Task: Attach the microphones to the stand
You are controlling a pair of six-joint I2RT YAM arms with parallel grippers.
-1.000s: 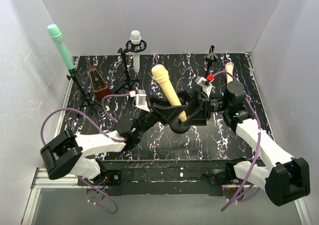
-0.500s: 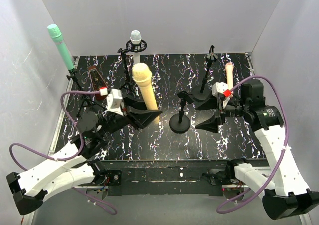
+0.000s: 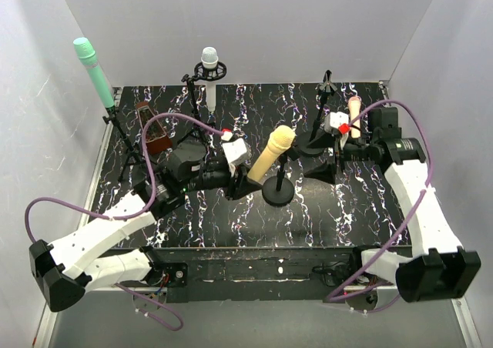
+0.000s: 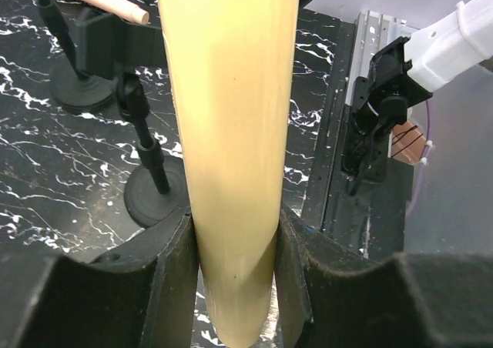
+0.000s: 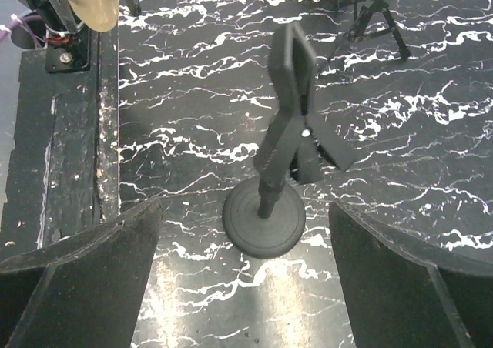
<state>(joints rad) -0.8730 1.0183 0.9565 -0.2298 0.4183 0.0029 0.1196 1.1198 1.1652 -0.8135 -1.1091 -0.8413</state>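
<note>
Left end effector [image 3: 245, 181] clamps the yellow microphone [image 3: 271, 154], tilted, at 9 o'clock of the clip stand [image 3: 278, 192] on the worktop [image 3: 347, 209]. Right end effector [image 3: 325, 174] gapes empty at its 3 o'clock. I'd have it pinch the clip [image 5: 291, 78] wide, then feed the handle in squarely.

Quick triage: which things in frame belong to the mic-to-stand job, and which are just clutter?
Job:
- yellow microphone, clamped in left gripper
- white microphone and mint green microphone, both mounted
- peach-pink microphone
- round-base stand, between the two grippers

Lying about:
- brown object, rear left
</note>
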